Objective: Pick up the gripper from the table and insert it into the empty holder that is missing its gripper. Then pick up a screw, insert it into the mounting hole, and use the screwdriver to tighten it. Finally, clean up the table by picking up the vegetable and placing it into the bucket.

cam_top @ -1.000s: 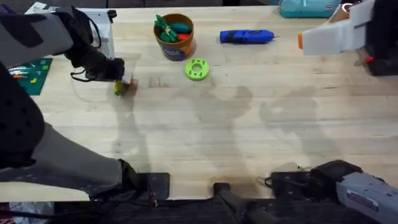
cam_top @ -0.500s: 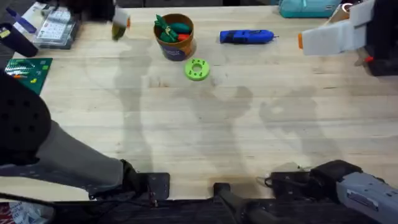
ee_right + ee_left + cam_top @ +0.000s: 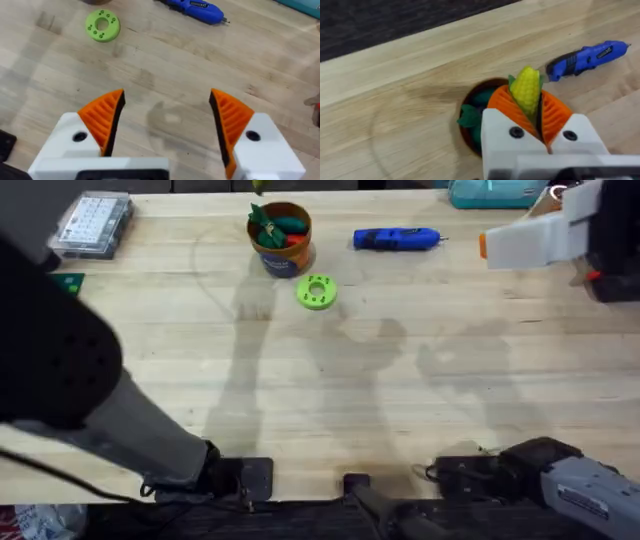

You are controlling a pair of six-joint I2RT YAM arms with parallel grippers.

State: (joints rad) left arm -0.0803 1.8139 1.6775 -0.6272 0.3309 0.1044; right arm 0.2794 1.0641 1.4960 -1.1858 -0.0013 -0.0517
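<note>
lifted since a second ago, the left gripper [image 3: 534, 107] pinches the small yellow-green toy vegetable [image 3: 525, 90] above the round orange-brown bucket [image 3: 283, 253]; the right gripper [image 3: 167, 112] gapes wide, empty.

A small round orange-brown bucket [image 3: 281, 242] stands toward the far edge of the wooden worktop [image 3: 340, 390]. A lime-green ring [image 3: 317, 291] lies just before it; a blue cylindrical screwdriver [image 3: 396, 239] lies right of it.

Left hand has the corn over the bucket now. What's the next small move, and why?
Probably open the left hand and drop it. The left wrist view shows the vegetable clamped between the orange pads directly above the bucket, which already holds other toy vegetables. Lowering first should avoid a bounce-out.
</note>
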